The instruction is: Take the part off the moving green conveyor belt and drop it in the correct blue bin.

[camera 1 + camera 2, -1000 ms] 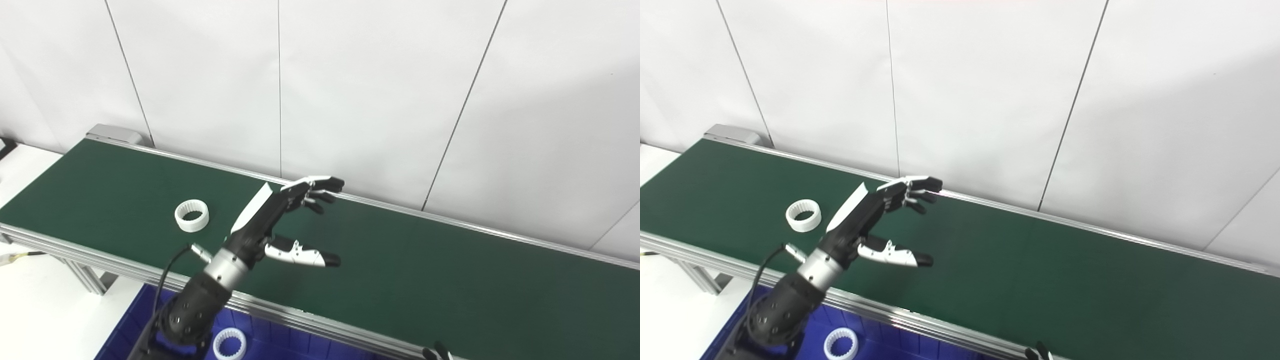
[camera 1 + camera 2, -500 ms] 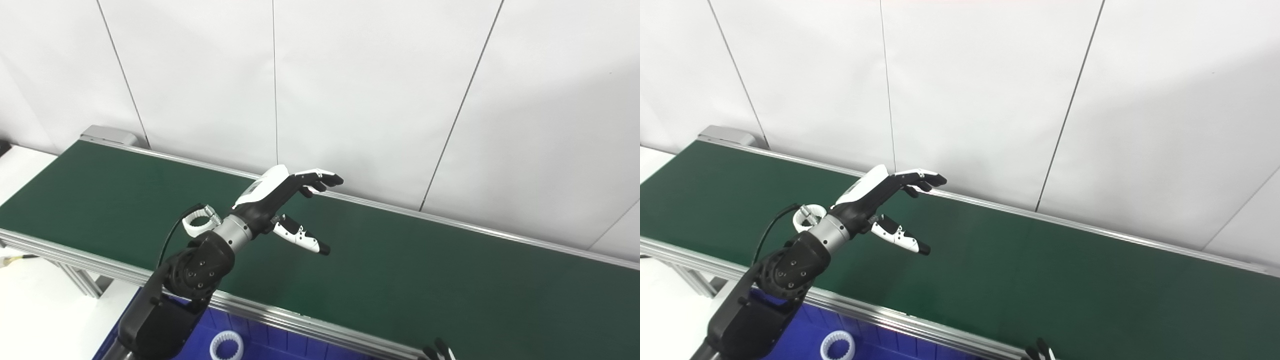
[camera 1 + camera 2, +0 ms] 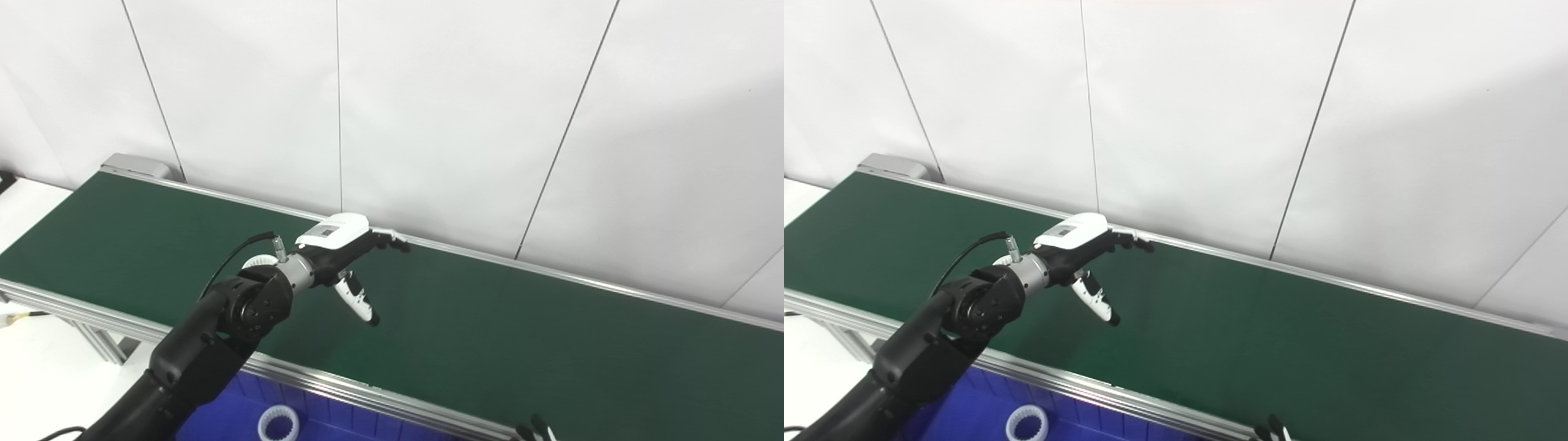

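Observation:
A white toothed ring part (image 3: pixel 256 262) lies on the green conveyor belt (image 3: pixel 551 343). It is mostly hidden behind the wrist of my left arm; only a sliver shows, as it also does in the right eye view (image 3: pixel 999 261). My left hand (image 3: pixel 340 245) is open and holds nothing. It hovers palm down low over the belt, just right of the ring, with its fingers stretched toward the far rail and its thumb pointing down. Only the fingertips of my right hand (image 3: pixel 534 430) show at the bottom edge.
A blue bin (image 3: pixel 220 416) stands below the belt's near rail (image 3: pixel 380 392), with one white ring (image 3: pixel 278 424) in it. A white panelled wall runs close behind the belt. The belt's grey end housing (image 3: pixel 131 164) is at the far left.
My left hand has turned from edge-up to palm down and sunk closer to the belt. The ring has travelled right along the belt and slipped behind my wrist.

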Controlling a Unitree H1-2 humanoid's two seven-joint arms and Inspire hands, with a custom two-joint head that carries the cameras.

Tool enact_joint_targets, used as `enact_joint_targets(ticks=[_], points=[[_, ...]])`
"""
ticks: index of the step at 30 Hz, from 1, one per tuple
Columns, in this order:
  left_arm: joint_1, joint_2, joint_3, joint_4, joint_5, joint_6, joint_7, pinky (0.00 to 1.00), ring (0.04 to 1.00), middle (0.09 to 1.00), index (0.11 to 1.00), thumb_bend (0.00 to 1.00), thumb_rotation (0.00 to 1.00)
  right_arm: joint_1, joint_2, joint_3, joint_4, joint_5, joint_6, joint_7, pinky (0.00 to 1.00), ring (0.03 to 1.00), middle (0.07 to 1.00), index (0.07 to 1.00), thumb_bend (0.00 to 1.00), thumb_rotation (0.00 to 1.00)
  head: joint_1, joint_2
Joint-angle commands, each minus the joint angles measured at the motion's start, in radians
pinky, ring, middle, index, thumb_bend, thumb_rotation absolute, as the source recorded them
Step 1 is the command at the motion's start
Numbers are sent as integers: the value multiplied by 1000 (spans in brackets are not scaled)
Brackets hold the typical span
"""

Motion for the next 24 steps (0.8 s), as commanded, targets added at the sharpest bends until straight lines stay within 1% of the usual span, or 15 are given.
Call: enact_joint_targets(ticks=[1, 5, 10, 13, 17, 24], points=[[-53, 28, 6, 0, 18, 0, 4, 730, 800, 835, 779, 915, 0, -4, 8, 2, -12, 1, -58, -5, 769, 855, 895, 955, 231, 888, -1, 1], [-60, 39, -5, 12, 44, 7, -16, 738, 798, 833, 771, 907, 0, -3, 9, 4, -13, 0, -58, -4, 770, 854, 895, 956, 215, 894, -1, -1], [-72, 47, -15, 21, 72, 20, -44, 737, 789, 822, 752, 892, 0, -1, 10, 4, -15, -1, -58, -5, 772, 854, 894, 956, 227, 895, 0, 1], [-78, 53, -24, 29, 90, 22, -60, 731, 779, 808, 744, 887, 0, 1, 11, 5, -16, -1, -58, -5, 763, 853, 895, 957, 214, 891, -1, 0], [-80, 58, -30, 34, 105, 14, -66, 730, 783, 808, 739, 883, 0, 3, 11, 7, -18, 0, -58, -6, 766, 854, 895, 957, 219, 888, -1, 1], [-83, 65, -36, 40, 115, 24, -83, 756, 810, 827, 738, 868, 0, 4, 13, 5, -18, 0, -58, -7, 761, 854, 895, 955, 225, 895, -1, 1]])
